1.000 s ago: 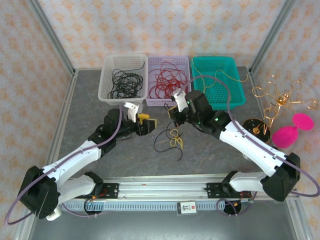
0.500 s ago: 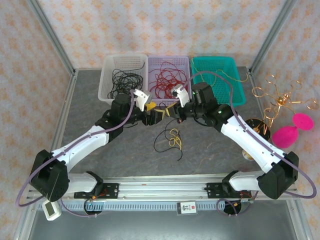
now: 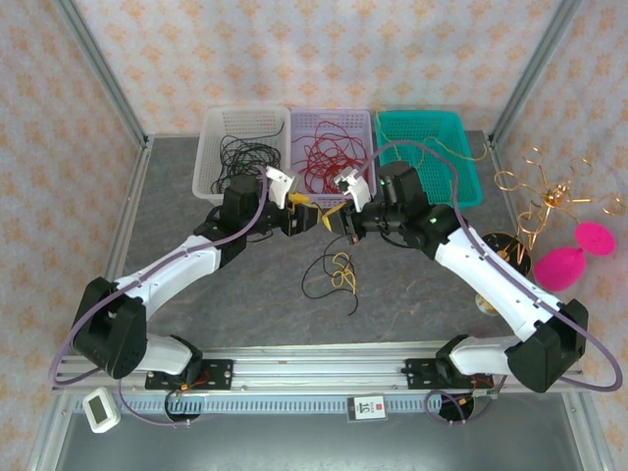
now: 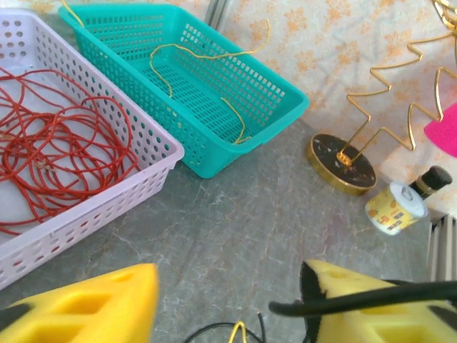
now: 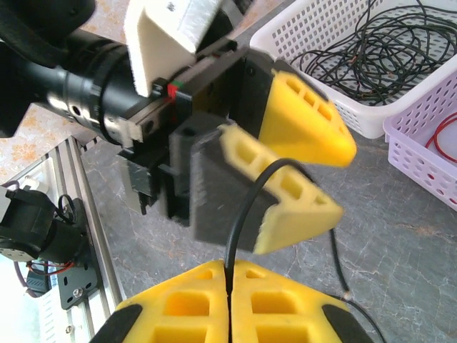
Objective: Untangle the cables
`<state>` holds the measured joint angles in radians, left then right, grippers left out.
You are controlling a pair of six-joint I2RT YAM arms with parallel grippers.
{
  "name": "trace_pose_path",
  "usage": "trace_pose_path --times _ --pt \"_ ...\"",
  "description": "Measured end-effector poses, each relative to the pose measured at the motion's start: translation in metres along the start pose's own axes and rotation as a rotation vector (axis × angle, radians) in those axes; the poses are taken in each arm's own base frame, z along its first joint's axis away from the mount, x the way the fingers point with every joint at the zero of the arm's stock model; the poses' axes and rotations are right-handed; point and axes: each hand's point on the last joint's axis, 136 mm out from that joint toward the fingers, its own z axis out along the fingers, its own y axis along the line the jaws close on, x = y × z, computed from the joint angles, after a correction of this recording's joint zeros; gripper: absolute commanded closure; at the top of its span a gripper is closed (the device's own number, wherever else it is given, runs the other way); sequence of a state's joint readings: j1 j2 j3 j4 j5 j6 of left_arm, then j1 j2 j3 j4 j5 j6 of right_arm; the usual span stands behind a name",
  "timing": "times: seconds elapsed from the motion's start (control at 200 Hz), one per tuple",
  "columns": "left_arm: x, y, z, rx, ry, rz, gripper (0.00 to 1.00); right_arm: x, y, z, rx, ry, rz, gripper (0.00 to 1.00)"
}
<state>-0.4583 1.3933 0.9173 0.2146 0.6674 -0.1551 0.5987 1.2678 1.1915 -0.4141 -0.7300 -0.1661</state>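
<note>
Three baskets (image 3: pixel 212 183) beyond the cables (image 3: pixel 340 273), gold wire stand (image 3: pixel 546 197) right.

Parted yellow fingers (image 4: pixel 86 309), black cable (image 4: pixel 357 300) across one, red cables (image 4: pixel 68 161) in lilac basket (image 4: pixel 107 209)

The walls (image 3: pixel 294 49) are cream with a repeating orange floral print. The table (image 3: pixel 226 314) is mottled grey, like stone. Across the upper middle of the top view stand three perforated baskets. The white basket (image 3: pixel 208 172) holds black wires (image 3: pixel 245 162), the lilac basket (image 3: pixel 334 113) holds red wires (image 3: pixel 324 157), and the teal basket (image 3: pixel 469 172) holds a thin yellow wire (image 4: pixel 203 53). At centre lie loose cables (image 3: pixel 339 275) in black and yellow. The left arm (image 3: pixel 167 275) and right arm (image 3: pixel 491 275) are white and black, trailed by purple-grey hoses (image 3: pixel 83 324). The left gripper (image 4: pixel 228 296) and right gripper (image 5: pixel 228 275) have yellow fingers, and a black cable (image 5: pixel 241 207) crosses them. At the right edge are a gold wire stand (image 3: pixel 545 196) and bright pink shapes (image 3: pixel 564 265).
</note>
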Motion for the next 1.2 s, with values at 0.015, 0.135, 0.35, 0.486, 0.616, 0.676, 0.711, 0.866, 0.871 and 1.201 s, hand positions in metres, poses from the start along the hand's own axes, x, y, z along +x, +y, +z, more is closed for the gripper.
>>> trace_pose_path --times 0.015,0.135,0.35,0.486,0.616,0.676,0.711,0.866,0.871,1.201 --pt "0.000 0.000 0.001 0.005 0.001 -0.008 0.72 0.000 0.000 -0.001 0.000 -0.002 -0.001 0.93" --pt "-0.004 -0.005 0.003 0.036 -0.012 -0.002 0.98 -0.004 0.004 -0.006 -0.001 -0.017 -0.010 0.94" --pt "-0.028 -0.027 -0.028 0.067 -0.148 0.061 1.00 -0.009 0.008 -0.013 -0.005 -0.043 -0.026 0.91" --pt "-0.044 -0.035 -0.044 0.055 -0.204 0.092 1.00 -0.012 0.008 -0.012 -0.003 -0.060 -0.036 0.89" --pt "-0.046 -0.037 -0.049 0.044 -0.209 0.122 0.50 -0.012 0.007 -0.011 -0.005 -0.074 -0.039 0.91" --pt "-0.040 -0.035 -0.048 0.037 -0.185 0.134 0.45 -0.014 0.008 -0.011 -0.009 -0.080 -0.044 0.93" --pt "-0.035 -0.033 -0.047 0.030 -0.163 0.138 0.45 -0.015 0.009 -0.011 -0.013 -0.084 -0.046 0.94" --pt "-0.020 -0.019 -0.045 -0.037 -0.095 0.125 0.47 -0.017 0.008 -0.011 -0.007 -0.091 -0.050 0.93" --pt "-0.020 -0.019 -0.045 -0.038 -0.094 0.124 0.47 -0.017 0.008 -0.011 -0.006 -0.091 -0.050 0.92" --pt "0.053 0.027 -0.051 -0.235 0.005 -0.155 0.51 0.030 -0.050 0.019 0.203 -0.007 0.141 0.58"
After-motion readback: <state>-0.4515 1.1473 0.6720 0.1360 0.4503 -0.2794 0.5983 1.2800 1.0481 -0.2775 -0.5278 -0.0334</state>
